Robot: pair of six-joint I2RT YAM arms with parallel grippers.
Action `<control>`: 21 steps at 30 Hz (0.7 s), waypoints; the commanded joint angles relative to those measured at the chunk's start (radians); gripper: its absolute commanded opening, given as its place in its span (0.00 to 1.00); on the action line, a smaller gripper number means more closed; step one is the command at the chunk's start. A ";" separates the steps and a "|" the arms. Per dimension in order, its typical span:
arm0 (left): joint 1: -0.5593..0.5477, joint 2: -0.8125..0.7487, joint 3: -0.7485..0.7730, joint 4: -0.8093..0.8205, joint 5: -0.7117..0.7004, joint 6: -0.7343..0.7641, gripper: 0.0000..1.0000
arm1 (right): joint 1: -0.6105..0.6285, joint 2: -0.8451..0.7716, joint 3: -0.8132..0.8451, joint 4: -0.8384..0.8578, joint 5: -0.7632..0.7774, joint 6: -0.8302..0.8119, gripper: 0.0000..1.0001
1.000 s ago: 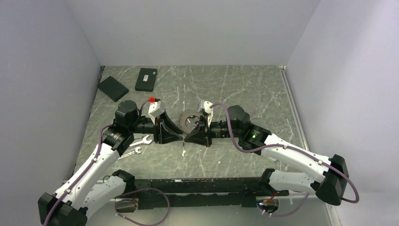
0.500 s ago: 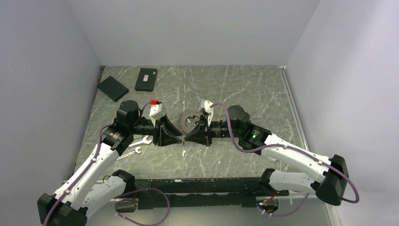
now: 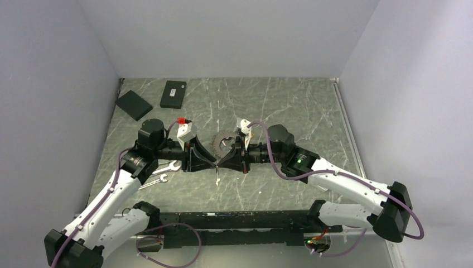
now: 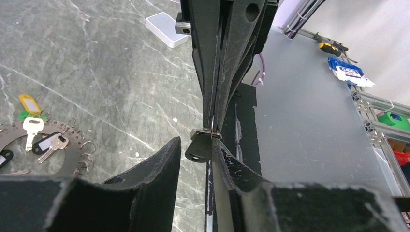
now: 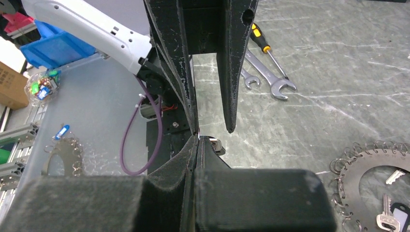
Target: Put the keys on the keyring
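Lying out past the left gripper's [image 4: 195,144] left side are two wrenches [image 3: 166,167]. Its fingers are apart, with a black-topped key [image 4: 196,151] between them. The right gripper [image 5: 197,140] meets it tip to tip, squeezed tight on that key's top. The keyring [image 3: 222,140], with more keys [image 4: 35,129], lies on the table [image 3: 290,106] near both tips, on their far side.

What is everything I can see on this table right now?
table: one, grey-green marble, under everything.
flat boxes: two, black, far left corner.
wrenches: two, silver, left side.
screwdriver: one, yellow-black handle, beside the wrenches.
keyring: one, grey, toothed, table centre.
keys: several, silver, lying inside the keyring.
yellow tag, green tag: one each, by those keys.
black-headed key: one, hanging from the right pincer.
left pincer: one, black, open at that key.
right pincer: one, black, shut.
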 commanded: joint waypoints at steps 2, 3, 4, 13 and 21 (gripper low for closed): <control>-0.004 -0.016 0.037 0.056 0.039 -0.016 0.37 | 0.001 0.007 0.033 0.056 0.001 -0.006 0.00; -0.004 -0.015 0.038 0.056 0.040 -0.017 0.37 | 0.001 0.008 0.033 0.055 0.001 -0.007 0.00; -0.004 -0.015 0.037 0.058 0.038 -0.018 0.37 | 0.001 0.008 0.034 0.054 0.000 -0.009 0.00; -0.003 -0.003 0.039 0.058 0.031 -0.025 0.31 | 0.001 0.025 0.051 0.067 -0.012 -0.016 0.00; -0.004 0.005 0.040 0.060 0.027 -0.035 0.14 | 0.001 0.025 0.051 0.085 -0.019 -0.014 0.00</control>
